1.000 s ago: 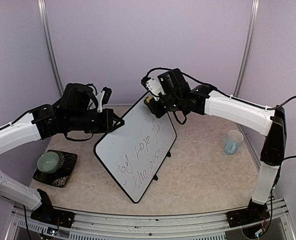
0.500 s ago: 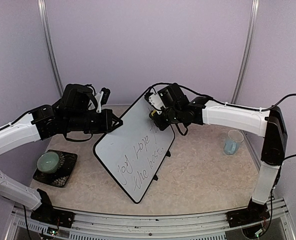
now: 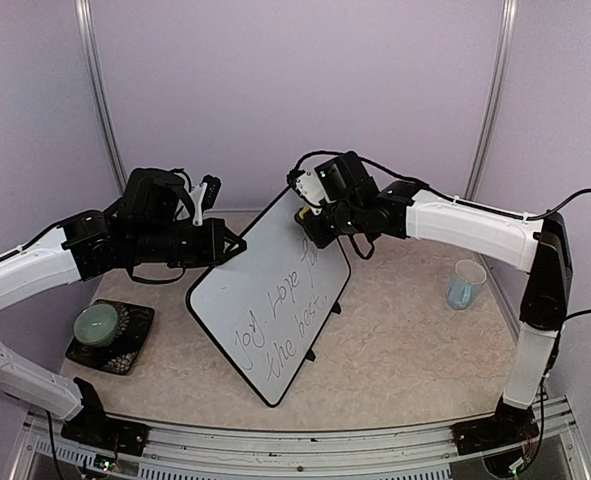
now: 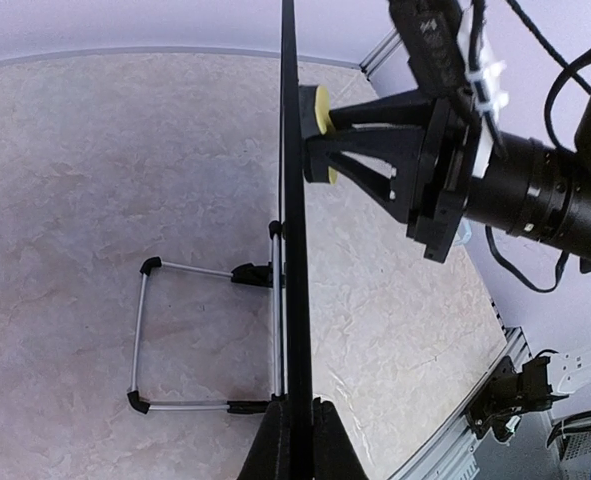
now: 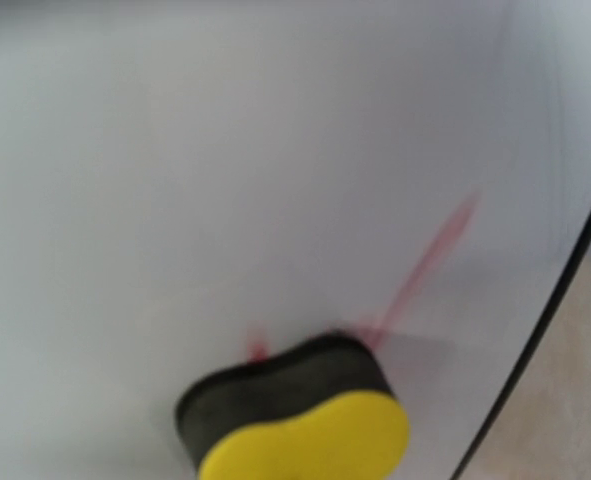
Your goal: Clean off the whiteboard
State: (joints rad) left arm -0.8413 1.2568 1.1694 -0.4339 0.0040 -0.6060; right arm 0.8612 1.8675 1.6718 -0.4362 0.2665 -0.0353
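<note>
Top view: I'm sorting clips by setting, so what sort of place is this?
Likely a robot lab booth: plain lilac walls close in a table, and two robot arms stand on a metal rail.

We are looking into a robotics lab cell, not a home or an office. Plain lilac panels [image 3: 275, 80] close in the back and sides of the frame, joined by slim metal posts [image 3: 93, 90]. Along the bottom edge an aluminium rail [image 3: 275, 440] carries the bases of the left arm [image 3: 25, 275] and the right arm [image 3: 475, 225], and a loose black cable [image 3: 587, 197] trails off at the right. The table [image 3: 405, 340] has a pale marbled top.
</note>
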